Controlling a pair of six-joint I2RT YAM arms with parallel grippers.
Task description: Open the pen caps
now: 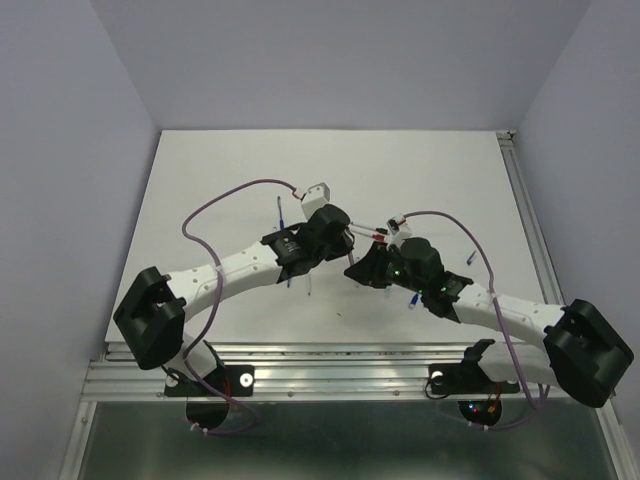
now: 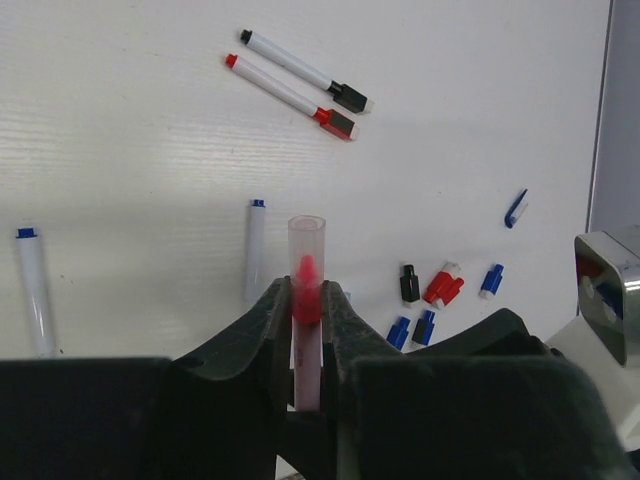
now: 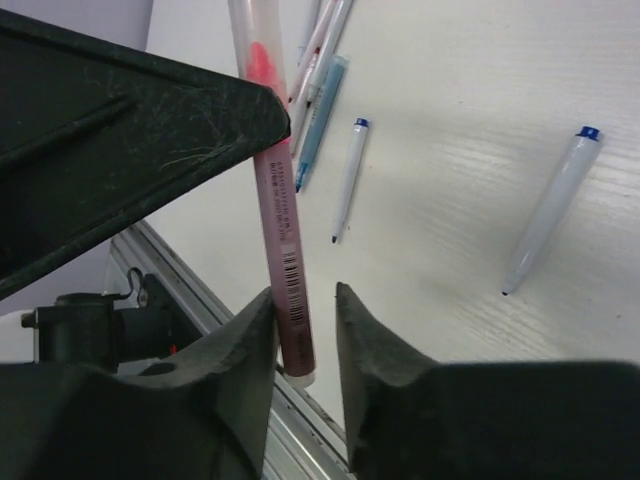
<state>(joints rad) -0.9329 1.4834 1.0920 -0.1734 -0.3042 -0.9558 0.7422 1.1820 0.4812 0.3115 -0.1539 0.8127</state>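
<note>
Pose — angled inward, facing | left gripper [image 2: 305, 295] clamps red pen [image 2: 306, 250] | right gripper [image 3: 302, 295] — jaws narrow, loose around its barrel end

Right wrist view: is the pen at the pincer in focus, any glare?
Right wrist view: the translucent red-inked plastic pen is sharp, barcode lines distinct, no glare; the right pincer is dark. Left wrist view: the left pincer is underexposed, the white table evenly lit.
</note>
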